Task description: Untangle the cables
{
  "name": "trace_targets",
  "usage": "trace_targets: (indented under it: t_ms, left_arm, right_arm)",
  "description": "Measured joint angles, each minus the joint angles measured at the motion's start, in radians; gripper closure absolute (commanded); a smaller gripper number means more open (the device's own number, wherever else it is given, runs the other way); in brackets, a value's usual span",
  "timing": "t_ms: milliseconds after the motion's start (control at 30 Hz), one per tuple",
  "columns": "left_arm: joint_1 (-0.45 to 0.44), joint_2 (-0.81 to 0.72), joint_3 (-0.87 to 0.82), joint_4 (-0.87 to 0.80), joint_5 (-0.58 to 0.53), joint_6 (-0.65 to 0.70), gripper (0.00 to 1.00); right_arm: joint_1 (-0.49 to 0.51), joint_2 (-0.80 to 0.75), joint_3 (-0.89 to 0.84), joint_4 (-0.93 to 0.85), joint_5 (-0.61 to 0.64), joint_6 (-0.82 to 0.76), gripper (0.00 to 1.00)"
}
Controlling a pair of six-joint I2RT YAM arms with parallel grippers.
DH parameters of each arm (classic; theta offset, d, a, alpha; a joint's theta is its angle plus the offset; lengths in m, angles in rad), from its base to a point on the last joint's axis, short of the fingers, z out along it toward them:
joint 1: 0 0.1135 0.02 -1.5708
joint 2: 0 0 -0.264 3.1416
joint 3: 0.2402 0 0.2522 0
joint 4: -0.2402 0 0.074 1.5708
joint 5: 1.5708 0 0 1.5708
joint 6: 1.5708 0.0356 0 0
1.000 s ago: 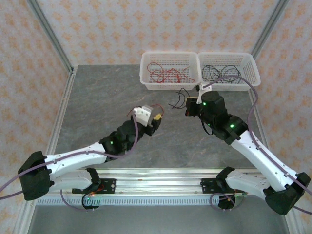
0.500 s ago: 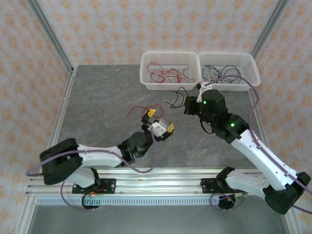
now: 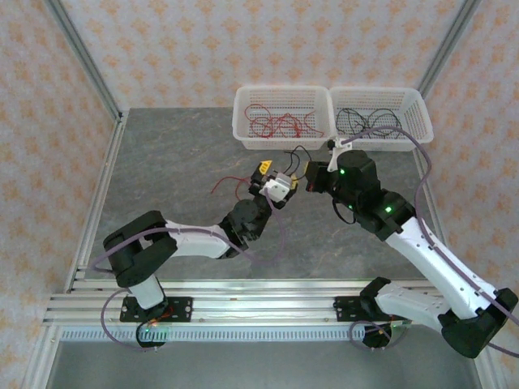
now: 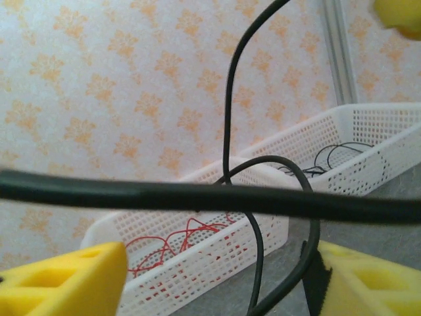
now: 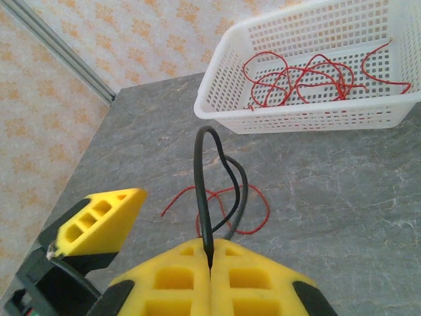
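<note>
Right fingers [image 5: 210,257] pinched shut on the black cable [image 5: 202,171], holding its loop up off the desk [image 5: 329,197]. Reads as an anchor so the other arm can work it. Left fingers [image 4: 62,280] stand apart, that cable crossing the gap, nothing clamped. Red cable [image 5: 256,204] lies loose on the desk below. Others already sorted: red-cable basket [image 3: 242,130], black-cable basket [image 3: 423,121].

left gripper [image 3: 276,177] advanced (arm outstretched), beside black cable [image 5: 200,184]
</note>
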Motion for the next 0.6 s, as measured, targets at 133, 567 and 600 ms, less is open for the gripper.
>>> trace_targets:
  t_ms: [133,567,600]
  left_arm:
    - [0.005,0.008,0.001,0.026,0.000,-0.001,1.00]
    - [-0.065,-0.241,-0.229,0.223,-0.019,-0.063,1.00]
    - [-0.068,-0.264,-0.244,0.233,-0.019,-0.072,1.00]
  right_arm:
    - [0.000,-0.009,0.000,0.000,0.002,0.002,1.00]
    - [-0.085,-0.006,-0.068,0.044,0.102,0.063,1.00]
    - [-0.091,0.003,-0.069,0.051,0.103,0.064,1.00]
